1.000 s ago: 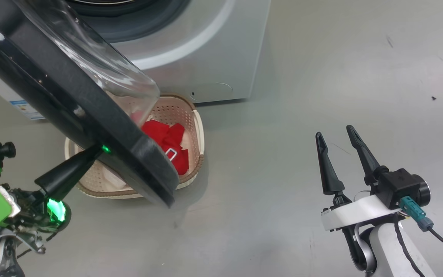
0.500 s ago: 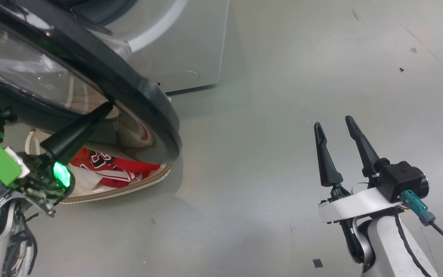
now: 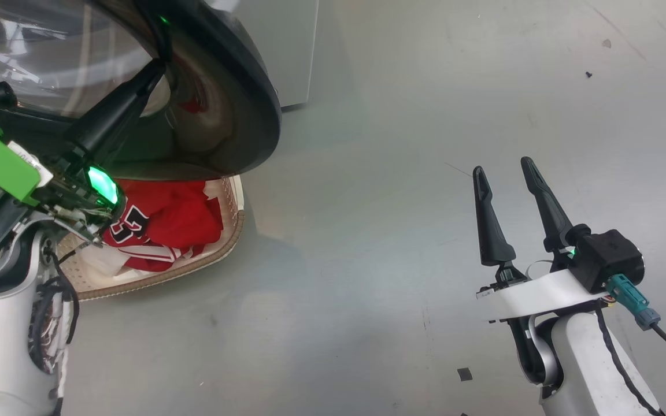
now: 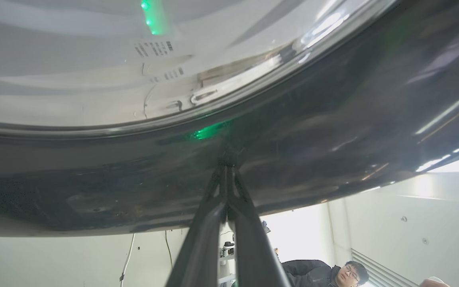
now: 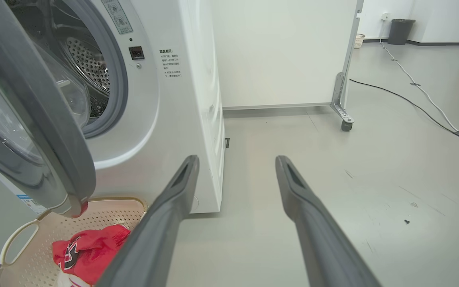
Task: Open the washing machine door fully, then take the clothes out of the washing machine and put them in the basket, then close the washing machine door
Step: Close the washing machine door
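Head view, upper left of the frame: the washing machine door (image 3: 246,110) stands partly swung out. The tip of the left gripper (image 3: 155,68) rests against the door's glossy black rim, its two fingers pressed together with nothing between them. Just under the door, at the left middle, the red clothes (image 3: 177,216) lie in the basket (image 3: 226,245), which sits on the grey floor (image 3: 367,231) close in front of the washing machine (image 3: 295,52). At the lower right the right gripper (image 3: 502,167) hovers over the floor, well apart from the door, jaws spread wide and empty. In the right wrist view, the steel drum (image 5: 86,59) shows at the upper left behind the door's edge.
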Controlling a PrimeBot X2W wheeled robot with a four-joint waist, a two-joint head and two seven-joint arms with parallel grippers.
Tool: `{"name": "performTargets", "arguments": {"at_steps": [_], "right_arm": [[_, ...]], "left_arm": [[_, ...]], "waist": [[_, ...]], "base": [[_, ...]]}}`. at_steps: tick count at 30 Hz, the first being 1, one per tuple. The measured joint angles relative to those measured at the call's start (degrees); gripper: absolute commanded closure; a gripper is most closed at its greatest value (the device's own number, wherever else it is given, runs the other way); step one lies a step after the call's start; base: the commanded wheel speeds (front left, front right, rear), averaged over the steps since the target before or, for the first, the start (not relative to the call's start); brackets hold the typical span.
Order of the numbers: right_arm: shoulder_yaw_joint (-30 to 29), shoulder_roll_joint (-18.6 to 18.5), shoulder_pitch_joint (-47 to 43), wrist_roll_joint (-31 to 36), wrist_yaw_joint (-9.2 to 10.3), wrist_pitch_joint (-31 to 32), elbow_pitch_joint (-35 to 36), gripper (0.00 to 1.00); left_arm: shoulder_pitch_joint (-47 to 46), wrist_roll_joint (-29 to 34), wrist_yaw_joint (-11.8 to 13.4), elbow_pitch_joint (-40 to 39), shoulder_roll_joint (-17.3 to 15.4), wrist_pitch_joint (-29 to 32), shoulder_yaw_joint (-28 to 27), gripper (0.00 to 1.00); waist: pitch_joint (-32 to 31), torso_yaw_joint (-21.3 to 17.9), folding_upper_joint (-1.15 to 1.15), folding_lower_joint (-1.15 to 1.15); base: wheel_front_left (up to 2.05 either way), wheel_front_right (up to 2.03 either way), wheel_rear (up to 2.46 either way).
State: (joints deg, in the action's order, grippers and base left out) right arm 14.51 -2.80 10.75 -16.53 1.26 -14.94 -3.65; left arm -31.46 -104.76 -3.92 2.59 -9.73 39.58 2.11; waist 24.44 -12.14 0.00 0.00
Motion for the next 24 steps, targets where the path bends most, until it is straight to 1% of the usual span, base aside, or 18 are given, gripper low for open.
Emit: {"name": "performTargets", "arguments": {"at_steps": [5,12,14,18,21,24], "right_arm": [[0.3,-0.01,0.47,-0.33,0.42,0.0,0.09,0.0],[0.77,0.01,0.77,-0.67,0.52,0.0,0.09,0.0],[0.89,0.01,0.89,-0.73,0.91,0.0,0.09,0.0],[0.86,0.01,0.93,-0.85,1.01,0.0,0.04,0.0],[0.34,-0.01,0.93,-0.85,1.42,0.0,0.0,0.0],[0.01,0.0,0.94,-0.82,1.42,0.0,-0.01,0.0]], "left_arm": [[-3.19,0.47,-0.67,3.21,1.96,-2.32,0.01,1.0],[-7.23,2.91,-1.52,7.16,3.43,-4.63,-0.08,1.0],[-8.04,3.13,-1.8,8.46,3.48,-5.13,-0.09,1.0],[-8.48,3.69,-2.12,10.07,3.49,-5.43,0.0,1.0],[-8.49,3.78,-2.44,11.44,3.6,-5.37,0.2,1.0],[-8.48,3.75,-2.53,12.09,3.6,-5.7,-0.62,1.0]], "waist": [[0.68,-0.53,0.0,0.0],[1.21,-1.14,0.0,0.0],[1.32,-1.32,0.0,0.0],[1.37,-1.38,0.0,0.0],[1.26,-1.03,0.0,0.0],[1.06,-0.47,0.0,0.0]], "base": [[0.0,0.0,0.0],[0.0,0.0,0.0],[0.0,0.0,0.0],[0.0,0.0,0.0],[0.0,0.0,0.0],[0.0,0.0,0.0]]}}
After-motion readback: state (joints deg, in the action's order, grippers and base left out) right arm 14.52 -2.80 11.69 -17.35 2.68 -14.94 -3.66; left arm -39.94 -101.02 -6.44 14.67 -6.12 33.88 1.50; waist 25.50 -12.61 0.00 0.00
